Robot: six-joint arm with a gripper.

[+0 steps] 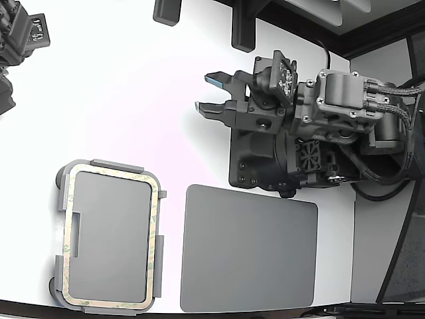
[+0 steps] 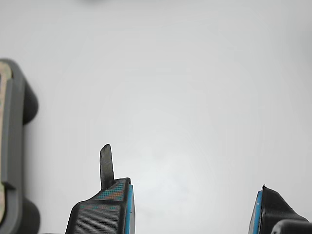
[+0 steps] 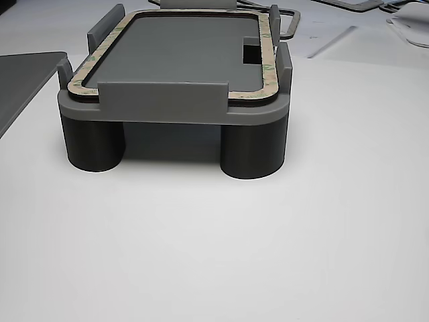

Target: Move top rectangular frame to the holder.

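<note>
Frame (image 1: 155,226): thin flat beige-tan outline w/ rounded corners, faint green speckles, open centre. It lies seated on the holder (image 1: 106,165), inside the raised edge tabs, at the exterior view's lower left. Holder is a light grey rounded-rect tray w/ a notch on one long side, standing on dark round feet, per the other view. Dark grey pad (image 1: 249,249) lies flat just beside the holder, on its right in the exterior view. Gripper (image 1: 214,94) hangs over the bare white table (image 1: 119,86), well apart from the frame, jaws spread, nothing between them.
</note>
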